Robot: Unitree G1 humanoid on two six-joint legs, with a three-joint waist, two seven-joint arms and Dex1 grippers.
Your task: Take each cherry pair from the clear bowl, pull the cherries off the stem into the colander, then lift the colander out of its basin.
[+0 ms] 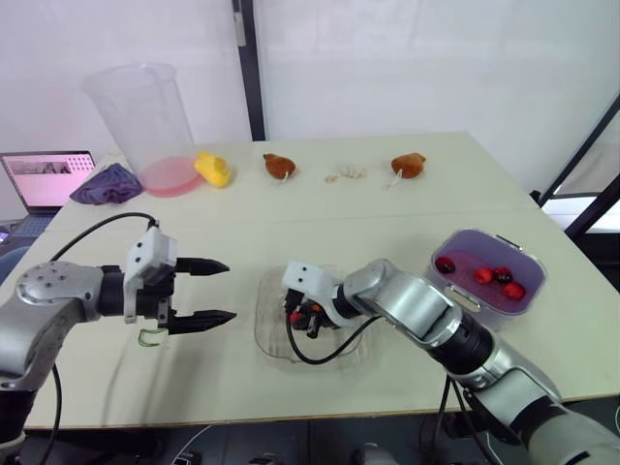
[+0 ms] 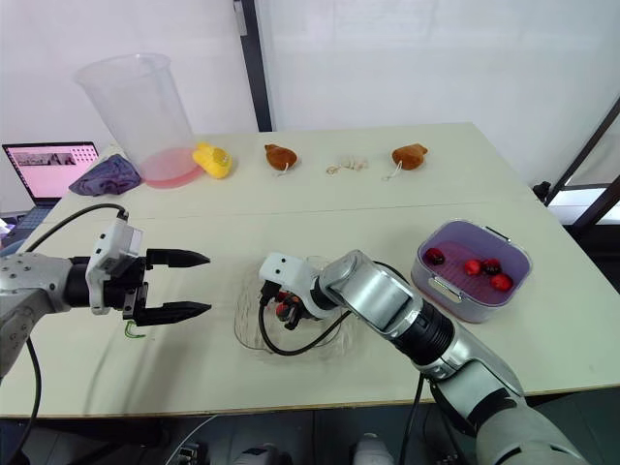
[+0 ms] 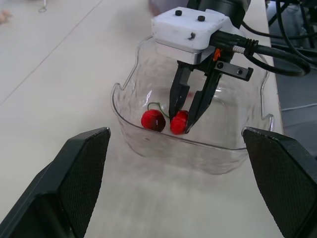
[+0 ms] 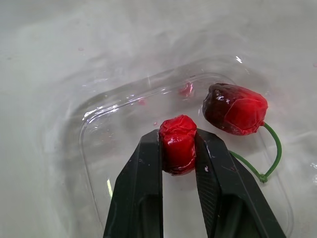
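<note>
The clear bowl point(image 1: 274, 341) sits at the front middle of the table. In it lies a cherry pair joined by a green stem point(image 4: 273, 148). My right gripper point(image 4: 178, 136) reaches down into the bowl and is shut on one red cherry point(image 4: 177, 148); the other cherry point(image 4: 235, 108) lies free beside it. Left of the bowl, my left gripper point(image 1: 231, 291) hovers open and holds nothing. The purple colander point(image 1: 528, 263) rests in its basin at the right, with several cherries point(image 1: 482, 275) inside.
A loose green stem point(image 1: 148, 337) lies on the table below my left gripper. Along the far edge stand a tall clear bucket point(image 1: 143, 107) with a pink bottom point(image 1: 170, 175), a yellow toy point(image 1: 214, 168) and two brown items point(image 1: 279, 166). A laptop point(image 1: 46, 177) sits far left.
</note>
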